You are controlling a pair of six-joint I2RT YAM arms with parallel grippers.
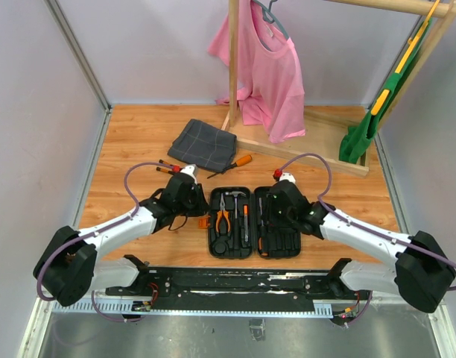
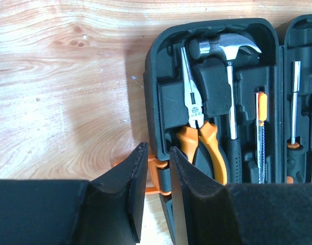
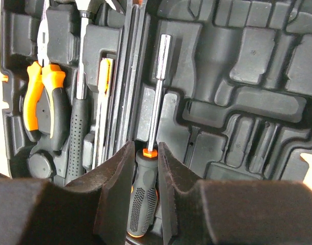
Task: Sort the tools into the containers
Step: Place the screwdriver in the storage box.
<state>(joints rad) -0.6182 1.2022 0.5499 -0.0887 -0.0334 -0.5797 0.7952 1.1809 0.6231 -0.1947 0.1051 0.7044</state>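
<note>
Steel-shafted screwdriver [image 3: 157,97] lay seated in the case [image 1: 286,242]; right gripper [image 3: 144,176], slightly parted, straddled its grippy ribbed handle, likely light, rigid. Left gripper [image 2: 157,176], narrowly parted, hovered near the case's orange clasp [image 2: 157,172].

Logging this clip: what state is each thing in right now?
Tool case: open flat.
Pliers: seated in case.
Hammer: seated in case.
Nut driver: in its slot, between right gripper fingers, jaws slightly apart.
Left gripper: near the orange clasp.
Loose screwdrivers: on table.
Cloth: folded.
</note>
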